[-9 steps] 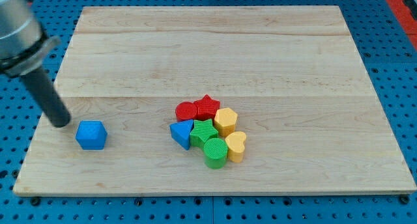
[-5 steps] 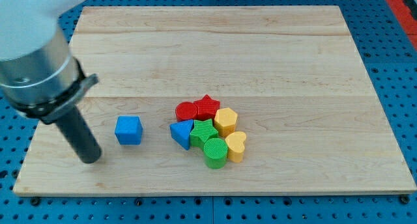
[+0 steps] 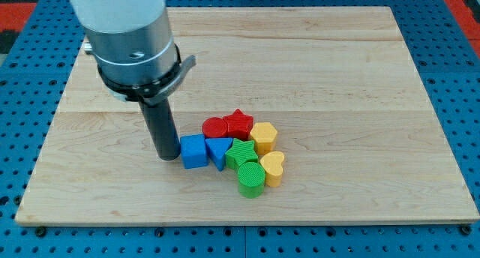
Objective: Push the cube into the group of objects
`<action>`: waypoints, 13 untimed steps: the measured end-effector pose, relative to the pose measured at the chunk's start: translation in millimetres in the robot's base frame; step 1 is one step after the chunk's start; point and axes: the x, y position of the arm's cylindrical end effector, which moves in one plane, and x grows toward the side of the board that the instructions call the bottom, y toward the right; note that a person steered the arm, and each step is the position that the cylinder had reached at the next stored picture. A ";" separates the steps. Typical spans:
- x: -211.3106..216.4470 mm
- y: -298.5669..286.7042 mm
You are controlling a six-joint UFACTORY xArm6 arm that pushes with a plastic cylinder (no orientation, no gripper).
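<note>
**Observer:** Wooden bench (image 3: pixel 375 78) on the blue pegboard, right? Where are you?

**Operator:** Yes. My tip (image 3: pixel 166 157) is down on the wood, touching or just beside the blue cube (image 3: pixel 193 151) on its side toward the view's left. No jaws on this tool, only a bare rod, so it holds nothing and merely presses.

**Observer:** And the cube?

**Operator:** It sits against the blue triangle (image 3: pixel 219 149), which leads into the group: red round block (image 3: pixel 214 127) and red star (image 3: pixel 240 122) above, green star (image 3: pixel 241 152) and green cylinder (image 3: pixel 251 178) below, yellow hexagon (image 3: pixel 263 136) and yellow heart (image 3: pixel 272 168) on the view's right. I judge the cube has reached the group, though I can't quite tell whether the faces truly meet.

**Observer:** What could spoil it?

**Operator:** Pushing further. The cluster is loosely packed, so more force through the cube would likely wedge the triangle in and scatter the yellows toward the view's right. An off-centre push could also spin the cube and let it slide off toward the view's bottom.
</note>
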 end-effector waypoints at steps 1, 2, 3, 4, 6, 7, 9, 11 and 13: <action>-5.7 -4.1; -21.7 -2.4; -33.7 7.5; -18.0 32.0; 32.5 -10.1; 45.1 -15.3; 60.4 47.9; 95.7 88.8; 85.0 124.3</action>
